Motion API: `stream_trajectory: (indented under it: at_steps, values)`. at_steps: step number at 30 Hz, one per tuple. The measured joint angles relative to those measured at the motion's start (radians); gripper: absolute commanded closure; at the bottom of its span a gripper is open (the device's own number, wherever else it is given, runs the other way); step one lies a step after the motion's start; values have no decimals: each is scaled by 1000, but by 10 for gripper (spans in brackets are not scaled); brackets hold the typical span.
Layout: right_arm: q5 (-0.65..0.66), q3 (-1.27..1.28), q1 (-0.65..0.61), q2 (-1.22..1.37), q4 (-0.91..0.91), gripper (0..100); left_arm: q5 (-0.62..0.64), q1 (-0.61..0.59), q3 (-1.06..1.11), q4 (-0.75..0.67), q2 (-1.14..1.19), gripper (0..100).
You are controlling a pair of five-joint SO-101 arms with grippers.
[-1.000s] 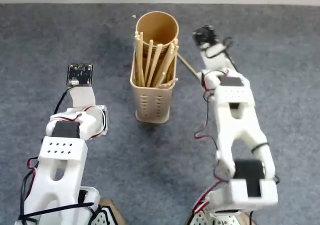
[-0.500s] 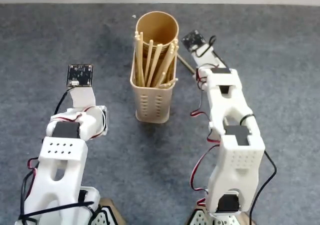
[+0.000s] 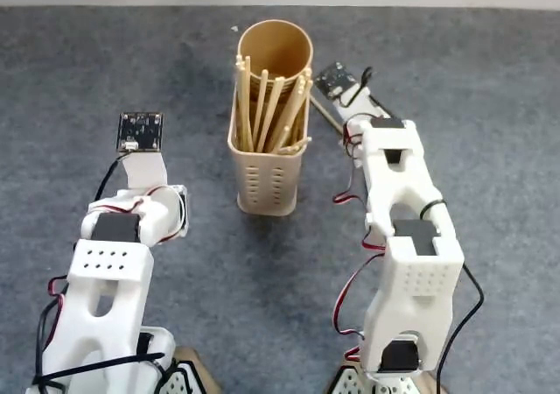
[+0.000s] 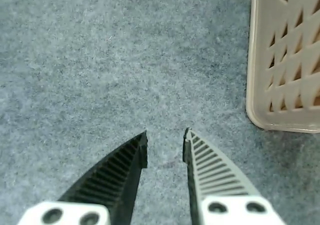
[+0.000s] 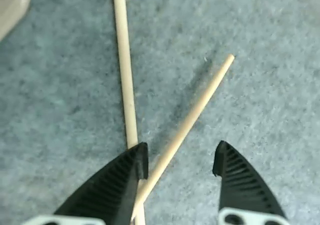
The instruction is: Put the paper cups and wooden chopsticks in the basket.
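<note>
A tan perforated basket (image 3: 267, 179) stands on the grey carpet, holding a paper cup (image 3: 275, 52) and several wooden chopsticks (image 3: 262, 109). Beside the basket on the right lie two loose chopsticks, one (image 5: 125, 70) crossing under the other (image 5: 192, 117); a piece of one chopstick (image 3: 325, 112) shows in the high view. My right gripper (image 5: 180, 160) hangs open just above them, its jaws either side of the slanted stick. My left gripper (image 4: 165, 137) is open over bare carpet left of the basket (image 4: 282, 60), with nothing between its fingers.
Grey carpet covers the whole table. Both white arm bodies (image 3: 114, 271) (image 3: 407, 236) take up the near side. A pale wall edge runs along the far side.
The right arm has pulled back and swung left toward the basket, bringing its gripper down over the loose chopsticks. The left arm has not moved.
</note>
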Motion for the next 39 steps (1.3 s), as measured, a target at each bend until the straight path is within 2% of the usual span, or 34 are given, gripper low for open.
stream_trajectory:
  at_steps: [6,11,13,24,34,39]
  values:
    - [-80,0,3,-132,86,778,0,0,0,0,0,867]
    - [-273,0,3,-198,187,778,0,0,0,0,0,867]
    - [-310,0,2,-199,195,778,0,0,0,0,0,867]
    - [-311,69,-63,-199,195,778,0,0,0,0,0,867]
    - [-311,287,-103,-198,-28,779,0,0,0,0,0,867]
    - [-311,236,-86,-91,-40,830,0,0,0,0,0,867]
